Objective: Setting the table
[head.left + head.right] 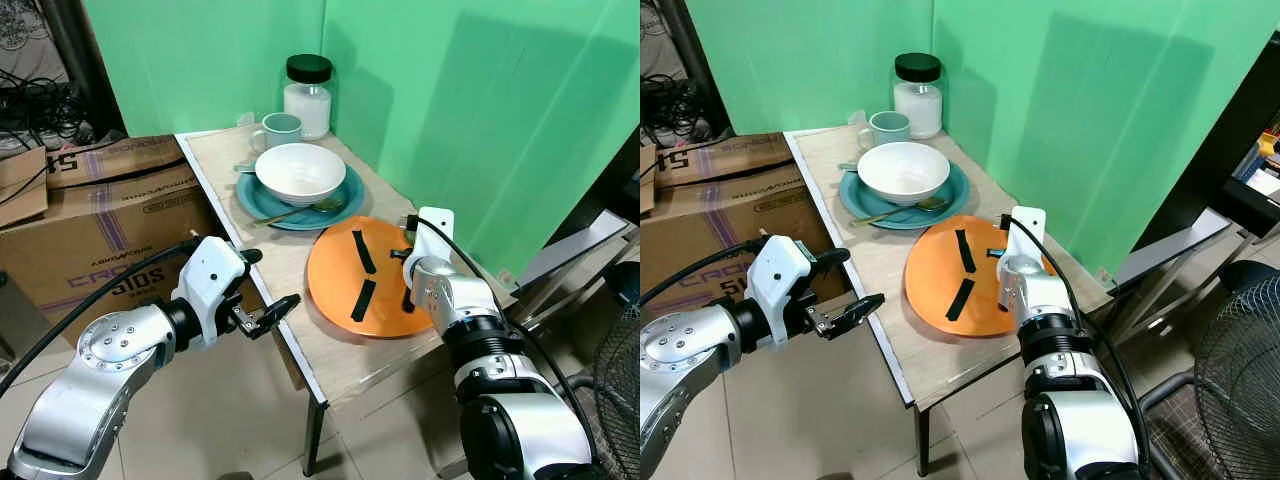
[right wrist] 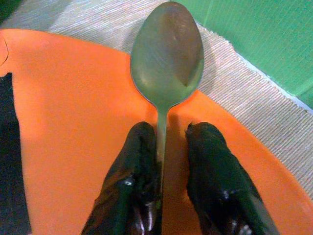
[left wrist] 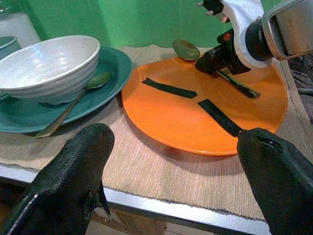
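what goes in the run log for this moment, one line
right gripper: shut on spoon over orange plate | left gripper: open, off table edge

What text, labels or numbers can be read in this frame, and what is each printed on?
"SIOS": large purple letters on the side of the cardboard box left of the table; a cable cuts off the letters above.
"5": a large dark digit near the box's top edge; the rest is cut off.
Small black stamp on the box top: too small to read.
Orange plate, teal plate, bowl, mug, jar: no text.
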Robot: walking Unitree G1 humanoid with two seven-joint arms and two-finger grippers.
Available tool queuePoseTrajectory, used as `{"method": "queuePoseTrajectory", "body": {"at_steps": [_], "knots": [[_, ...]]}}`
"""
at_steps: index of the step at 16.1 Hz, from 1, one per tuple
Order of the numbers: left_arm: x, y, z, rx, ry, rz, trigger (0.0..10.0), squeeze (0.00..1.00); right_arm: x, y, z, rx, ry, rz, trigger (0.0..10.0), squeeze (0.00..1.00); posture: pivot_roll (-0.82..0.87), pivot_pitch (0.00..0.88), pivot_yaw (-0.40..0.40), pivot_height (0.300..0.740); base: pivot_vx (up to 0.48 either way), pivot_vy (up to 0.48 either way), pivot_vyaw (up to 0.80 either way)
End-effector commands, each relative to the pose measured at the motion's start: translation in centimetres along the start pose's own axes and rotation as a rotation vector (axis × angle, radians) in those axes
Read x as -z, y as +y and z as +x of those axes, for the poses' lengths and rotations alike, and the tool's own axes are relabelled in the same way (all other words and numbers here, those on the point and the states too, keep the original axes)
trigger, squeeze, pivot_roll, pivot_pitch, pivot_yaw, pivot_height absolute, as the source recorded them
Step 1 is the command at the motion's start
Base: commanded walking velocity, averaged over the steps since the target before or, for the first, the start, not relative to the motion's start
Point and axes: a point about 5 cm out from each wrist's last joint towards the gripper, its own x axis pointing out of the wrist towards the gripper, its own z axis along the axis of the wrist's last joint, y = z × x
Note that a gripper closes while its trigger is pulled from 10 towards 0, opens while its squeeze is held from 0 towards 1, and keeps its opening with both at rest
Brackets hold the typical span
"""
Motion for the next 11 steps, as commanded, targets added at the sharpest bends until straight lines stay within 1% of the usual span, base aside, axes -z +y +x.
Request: {"method": "queuePoseTrajectory", "body": {"at_steps": [1, 6, 9, 11], "knots": [[-0.5, 0.0, 0.0, 0.011, -0.011, 0.023, 10.0, 0.00, 0.2, 0.1, 0.1, -0.008, 0.027, -0.004, 0.0, 0.00, 0.13, 0.000, -0.050, 0.740, 0.000, 0.000, 0.00], [-0.6, 0.1, 0.0, 0.007, -0.015, 0.024, 10.0, 0.00, 0.1, 0.0, 0.1, -0.016, 0.027, 0.004, 0.0, 0.00, 0.13, 0.000, -0.049, 0.740, 0.000, 0.000, 0.00], [-0.6, 0.2, 0.1, 0.002, -0.020, 0.023, 10.0, 0.00, -0.8, 0.1, -0.5, -0.062, 0.000, 0.024, 0.0, 0.00, 0.13, 0.000, -0.048, 0.740, 0.000, 0.000, 0.00], [-0.7, 0.3, 0.2, -0.001, -0.025, 0.020, 10.0, 0.00, -1.2, -0.2, -1.3, -0.104, -0.019, 0.036, 0.0, 0.00, 0.13, 0.000, -0.048, 0.740, 0.000, 0.000, 0.00]]}}
